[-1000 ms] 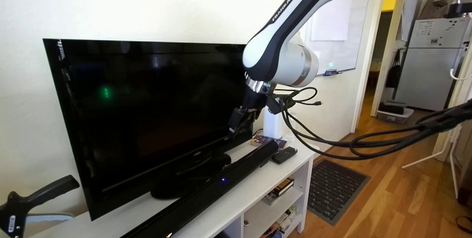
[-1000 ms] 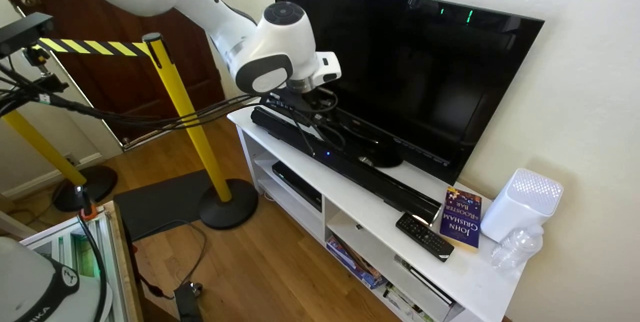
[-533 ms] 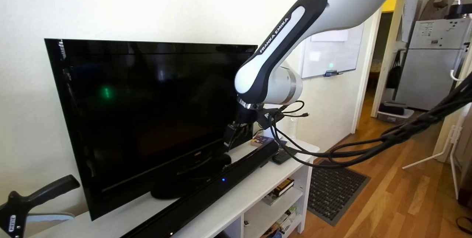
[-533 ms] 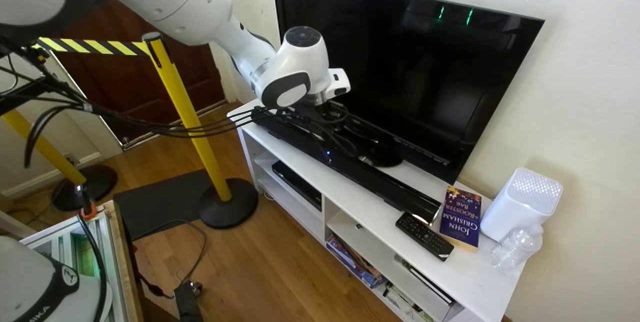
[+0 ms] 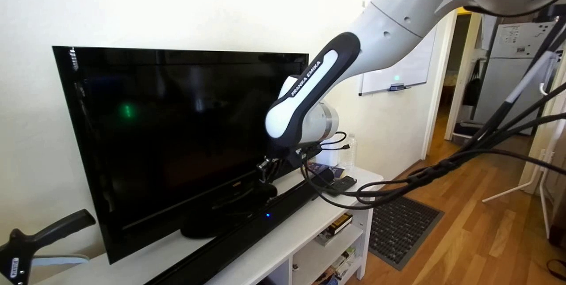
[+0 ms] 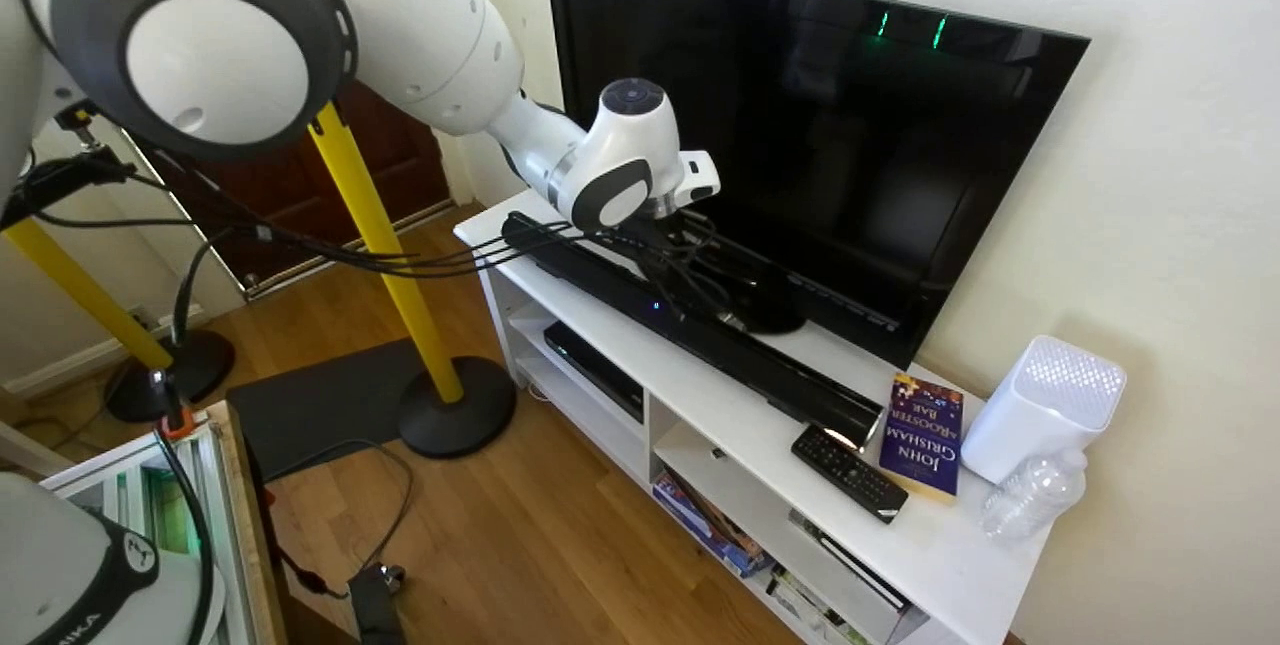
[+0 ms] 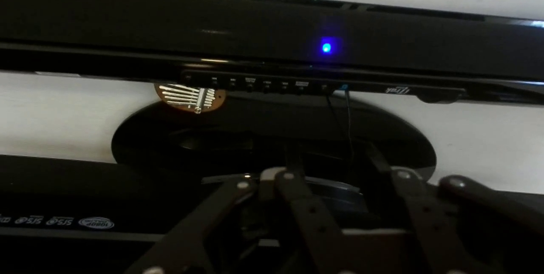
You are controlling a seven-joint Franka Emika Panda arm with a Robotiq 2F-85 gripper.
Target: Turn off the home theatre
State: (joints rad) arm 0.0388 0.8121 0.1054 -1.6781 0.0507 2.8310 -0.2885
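The home theatre, a long slim black soundbar (image 7: 148, 23), lies along the front of the white stand and shows in both exterior views (image 5: 283, 205) (image 6: 760, 362). Its blue light (image 7: 326, 47) is lit. A row of small buttons (image 7: 259, 85) runs along its back edge, facing the TV. My gripper (image 7: 335, 157) hangs above the TV's base, behind the soundbar and apart from those buttons. A gap separates its two dark fingers, and nothing is between them. In an exterior view the gripper (image 5: 266, 176) points down in front of the TV; cables partly cover it elsewhere.
The TV (image 6: 820, 145) rises close behind the gripper, on an oval black base (image 7: 140, 146). A small thumb piano (image 7: 191, 97) touches that base. A remote (image 6: 850, 473), a book (image 6: 922, 437), a white box (image 6: 1040, 405) and a bottle (image 6: 1035, 500) occupy one end. Cables (image 5: 424, 179) trail from the wrist.
The arm has come down and forward, bringing the gripper lower, closer to the TV base and soundbar. Its cables swung along. Soundbar and blue light look the same.
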